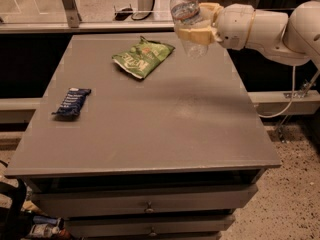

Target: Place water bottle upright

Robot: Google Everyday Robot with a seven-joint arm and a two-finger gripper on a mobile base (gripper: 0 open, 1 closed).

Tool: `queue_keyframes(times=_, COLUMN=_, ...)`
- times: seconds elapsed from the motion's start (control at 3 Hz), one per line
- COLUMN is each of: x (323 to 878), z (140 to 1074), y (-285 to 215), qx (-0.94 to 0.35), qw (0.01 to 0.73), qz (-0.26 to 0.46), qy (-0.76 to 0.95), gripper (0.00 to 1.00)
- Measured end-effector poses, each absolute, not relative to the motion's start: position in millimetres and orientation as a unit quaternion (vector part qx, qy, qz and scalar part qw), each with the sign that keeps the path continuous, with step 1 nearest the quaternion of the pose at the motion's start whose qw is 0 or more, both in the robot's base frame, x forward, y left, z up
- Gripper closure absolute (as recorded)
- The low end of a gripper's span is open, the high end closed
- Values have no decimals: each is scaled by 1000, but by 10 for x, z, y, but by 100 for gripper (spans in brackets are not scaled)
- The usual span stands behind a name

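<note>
Clear plastic water bottle [184, 9] — cap up, slightly tilted — grasped by the gripper [197, 23] above the grey table's [150, 119] far right corner, near a green snack bag [143, 57].

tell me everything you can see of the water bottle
The water bottle is small, clear, ribbed plastic with a white cap and a narrow coloured label band. It hangs nearly upright, cap up and leaning slightly left, above the far right part of the table, not touching it. The gripper is shut on its lower half.
</note>
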State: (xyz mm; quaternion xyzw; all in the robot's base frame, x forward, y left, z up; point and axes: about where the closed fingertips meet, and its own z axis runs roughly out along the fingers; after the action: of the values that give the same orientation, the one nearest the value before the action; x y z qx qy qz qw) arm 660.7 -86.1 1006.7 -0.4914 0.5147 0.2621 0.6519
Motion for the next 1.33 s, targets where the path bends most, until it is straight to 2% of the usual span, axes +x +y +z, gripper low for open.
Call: queue_keyframes(times=1.33, x=6760, z=9827, y=-895, qx=-442, qw=658, qz=309, qy=525, gripper=100)
